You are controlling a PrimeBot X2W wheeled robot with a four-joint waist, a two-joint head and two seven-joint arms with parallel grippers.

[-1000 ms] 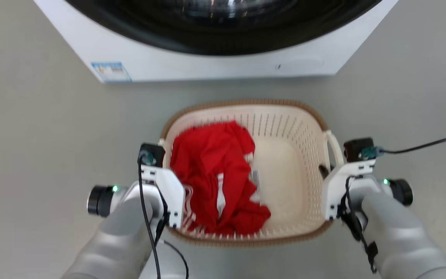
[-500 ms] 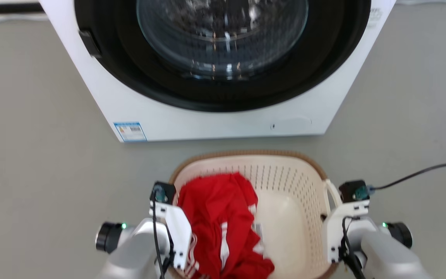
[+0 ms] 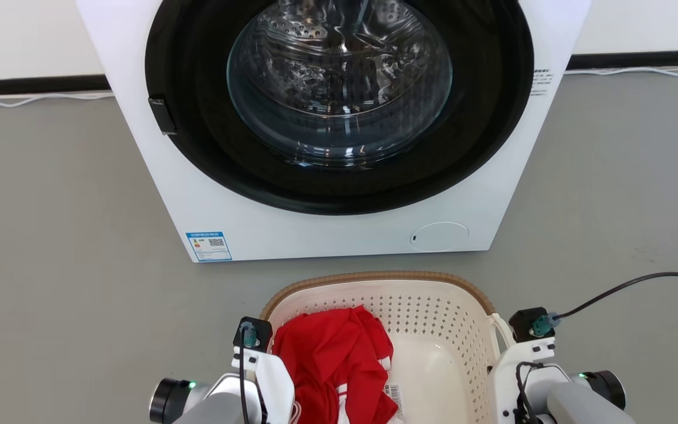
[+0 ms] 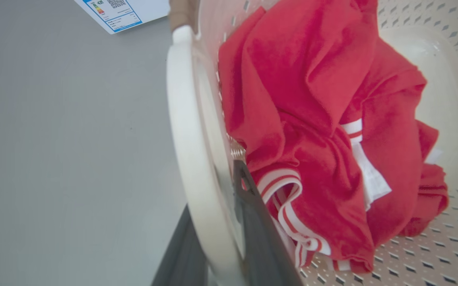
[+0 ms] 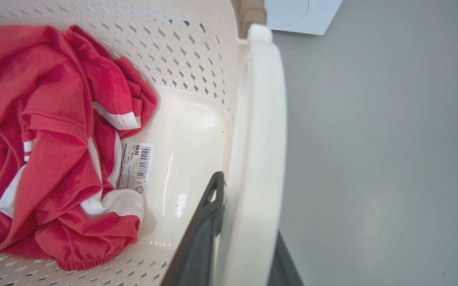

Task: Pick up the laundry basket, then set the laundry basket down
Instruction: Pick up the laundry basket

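The laundry basket (image 3: 374,278), cream perforated plastic with a brown woven rim, sits at the bottom centre of the head view, just before the washing machine. A red garment (image 3: 330,359) with white stripes lies in its left half. In the left wrist view my left gripper (image 4: 213,190) is shut on the basket's white left loop handle (image 4: 187,119), one dark finger on each side. In the right wrist view my right gripper (image 5: 249,210) is likewise shut on the right loop handle (image 5: 259,119). I cannot tell whether the basket touches the floor.
A white front-loading washing machine (image 3: 327,229) with a dark round door ring stands right behind the basket. A black cable (image 3: 639,281) runs from my right wrist across the grey floor (image 3: 56,294). Open floor lies on both sides.
The whole head view has shifted: the camera has tilted up, so washer and basket sit lower in the picture. Both grippers stay shut on the basket's handles.
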